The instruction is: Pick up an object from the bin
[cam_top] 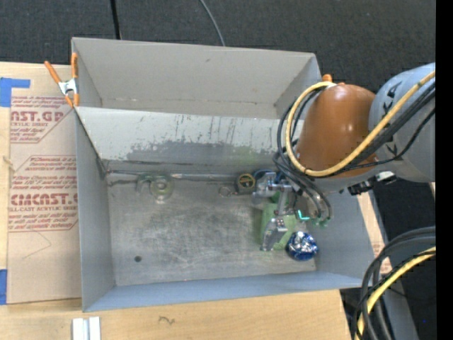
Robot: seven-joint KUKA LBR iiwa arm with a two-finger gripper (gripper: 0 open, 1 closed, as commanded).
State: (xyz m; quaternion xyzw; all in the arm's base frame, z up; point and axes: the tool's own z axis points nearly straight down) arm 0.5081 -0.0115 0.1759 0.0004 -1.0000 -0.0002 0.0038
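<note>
The claw hung low near the right front corner of the bin, its opening impossible to tell, just beside a small blue-and-white ball, so a clean grasp probably called for centring over it first.

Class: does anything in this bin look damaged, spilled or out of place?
Nothing spilled. The bin is scuffed on its back wall, plain wear; a crumpled blue-and-white thing lies beside the gripper.

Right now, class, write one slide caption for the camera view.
Gripper low in the grey bin, beside a rounded blue-and-white object.
</note>
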